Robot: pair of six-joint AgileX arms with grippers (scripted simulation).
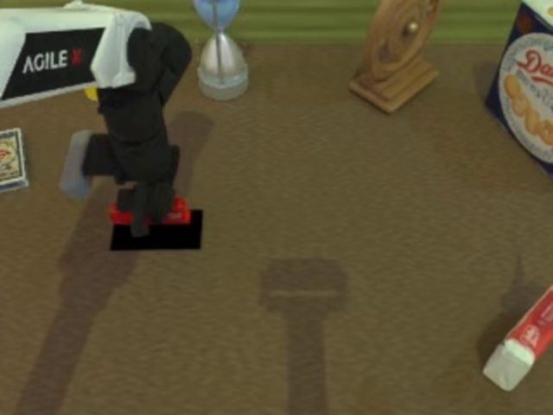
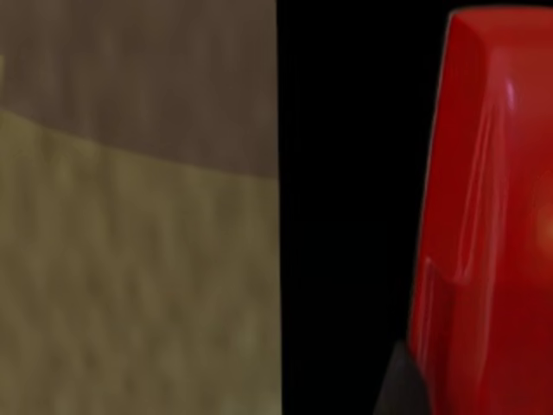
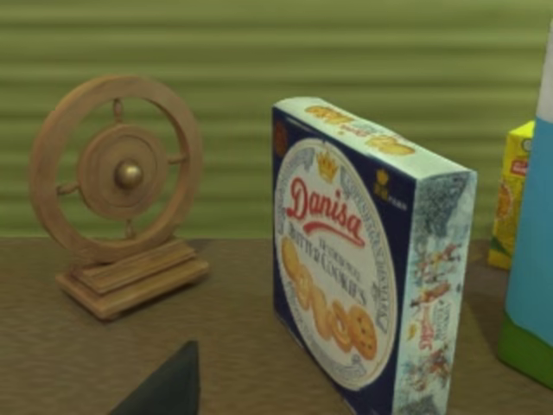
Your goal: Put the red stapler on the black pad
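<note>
The red stapler (image 1: 178,210) lies across the far edge of the black pad (image 1: 177,237) at the table's left. My left gripper (image 1: 141,216) stands straight over its middle, shut on it, so only the stapler's two red ends show from above. In the left wrist view the glossy red stapler (image 2: 484,225) fills one side over the black pad (image 2: 346,207), with a dark fingertip (image 2: 393,389) pressed against its side. My right arm is out of the top view; a dark part of the right gripper (image 3: 168,389) shows in its wrist view, far from the stapler.
An hourglass (image 1: 221,52) and a wooden wheel ornament (image 1: 397,56) stand at the back. A Danisa cookie box (image 1: 527,86) is at the back right, a red-and-white tube (image 1: 523,341) at the front right, a card box (image 1: 10,157) at the left edge.
</note>
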